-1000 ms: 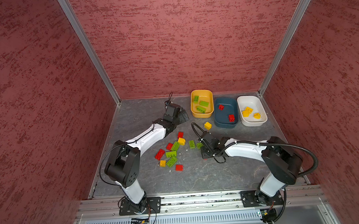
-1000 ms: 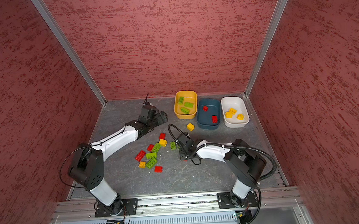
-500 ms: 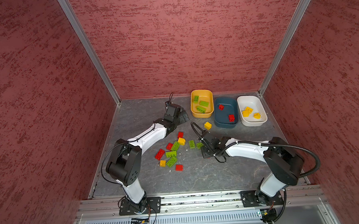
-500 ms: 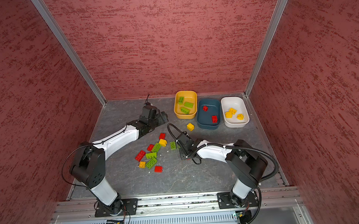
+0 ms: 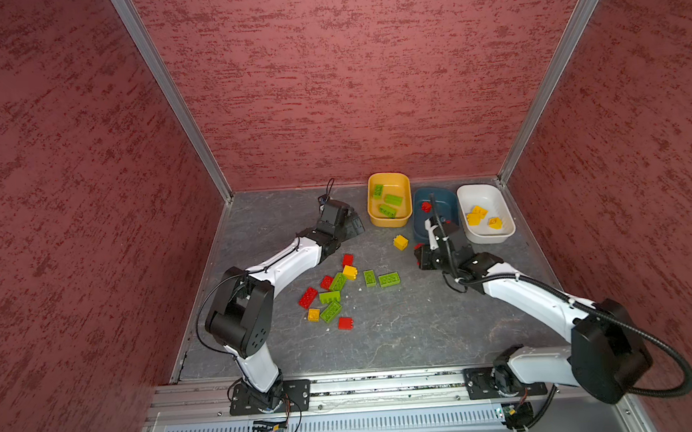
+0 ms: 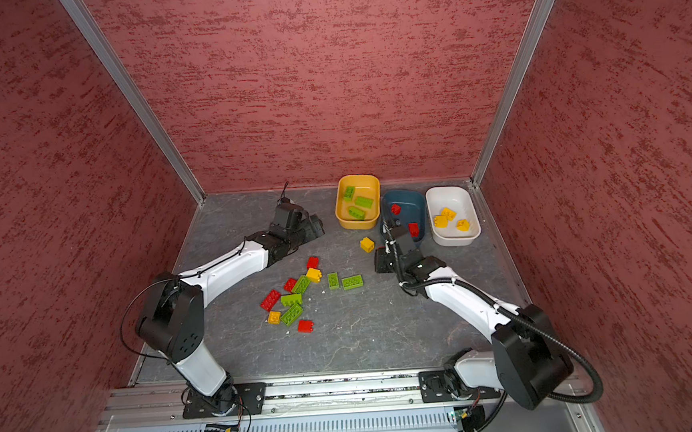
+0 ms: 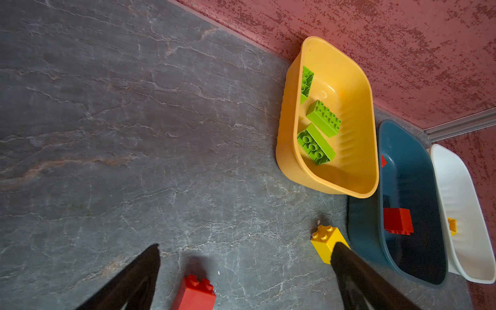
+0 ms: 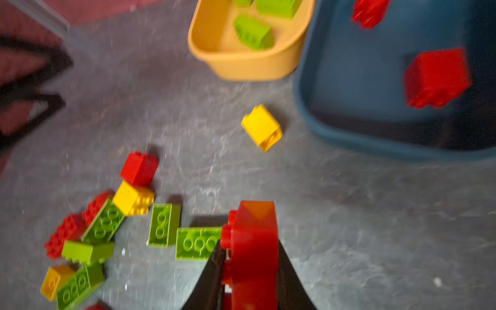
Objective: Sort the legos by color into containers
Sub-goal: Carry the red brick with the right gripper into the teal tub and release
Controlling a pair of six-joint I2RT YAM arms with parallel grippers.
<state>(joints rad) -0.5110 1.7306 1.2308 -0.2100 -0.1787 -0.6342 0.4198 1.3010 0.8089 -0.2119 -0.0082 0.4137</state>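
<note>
Right pincer [image 5: 421, 256] clamped on a red brick [image 8: 253, 241], held above the bench [image 5: 406, 333], just short of the teal tub [image 8: 362, 145]. Left pincer [image 7: 244, 255] spread, empty. Loose legos [image 5: 333, 297] mid-bench. Bricks look light, rigid, slick: pinch flat side walls, not studs; a corner grip may twist out.

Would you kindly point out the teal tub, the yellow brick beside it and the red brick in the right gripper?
teal tub [image 6: 413, 207]: in a top view, bare floor.
yellow brick [image 5: 400, 242]: in a top view, its middle.
held red brick [image 8: 253, 241]: right wrist view, its broad face.
</note>
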